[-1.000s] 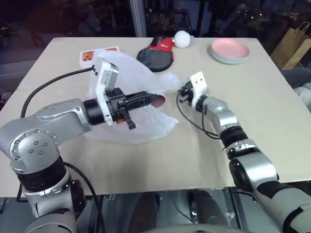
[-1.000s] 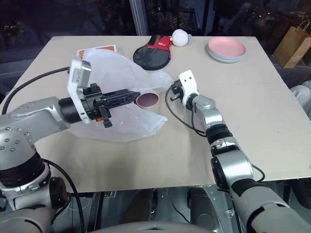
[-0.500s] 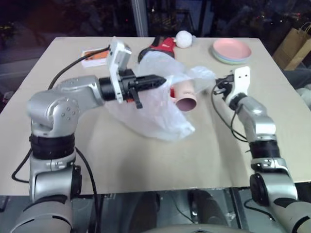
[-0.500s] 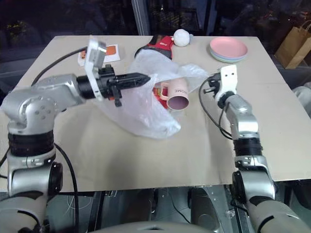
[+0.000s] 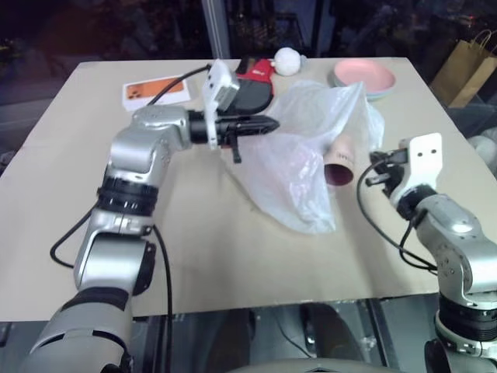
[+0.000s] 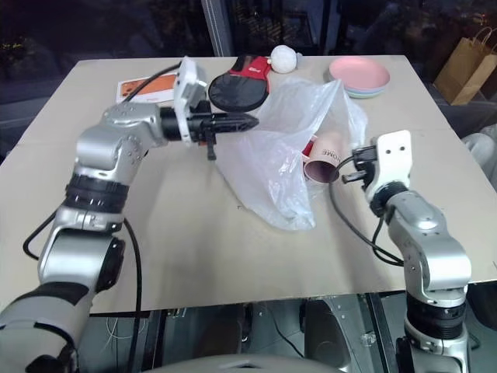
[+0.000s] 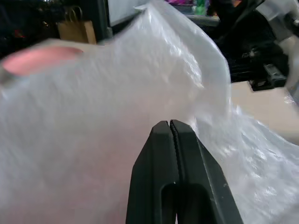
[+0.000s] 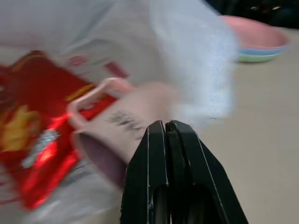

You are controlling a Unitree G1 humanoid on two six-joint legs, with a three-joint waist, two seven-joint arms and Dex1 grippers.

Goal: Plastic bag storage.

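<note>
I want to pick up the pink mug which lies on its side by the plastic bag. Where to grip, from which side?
Probably the rim of the pink mug. Its open mouth lies bare and faces the front edge of the table, while the translucent white plastic bag drapes over its body. Come from that front edge, low along the beige table, with one finger inside the mouth.

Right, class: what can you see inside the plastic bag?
Through the plastic bag show a pink mug lying on its side and a red snack packet. Anything deeper is hidden by folds.
</note>
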